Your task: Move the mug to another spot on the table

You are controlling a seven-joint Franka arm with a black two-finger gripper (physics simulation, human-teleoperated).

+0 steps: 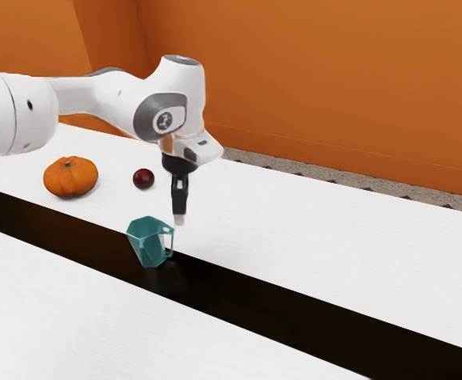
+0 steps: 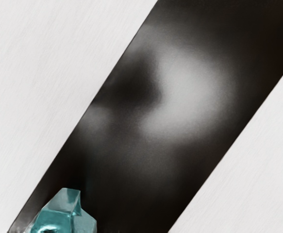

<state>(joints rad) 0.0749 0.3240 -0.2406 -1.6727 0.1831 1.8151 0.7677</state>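
Note:
A teal mug (image 1: 149, 241) stands on the black stripe of the table, leaning a little, with its handle toward the exterior view's right. My gripper (image 1: 179, 218) points straight down and hangs just above the handle side of the mug, close to the rim; I cannot tell whether it touches. In the wrist view the mug (image 2: 61, 217) is a teal shape on the dark stripe, just under the hand and off to one side.
An orange pumpkin (image 1: 70, 176) and a small dark red fruit (image 1: 143, 178) lie on the white tabletop (image 1: 334, 229) behind the mug. A black stripe (image 1: 294, 317) runs across the table. An orange wall stands at the back.

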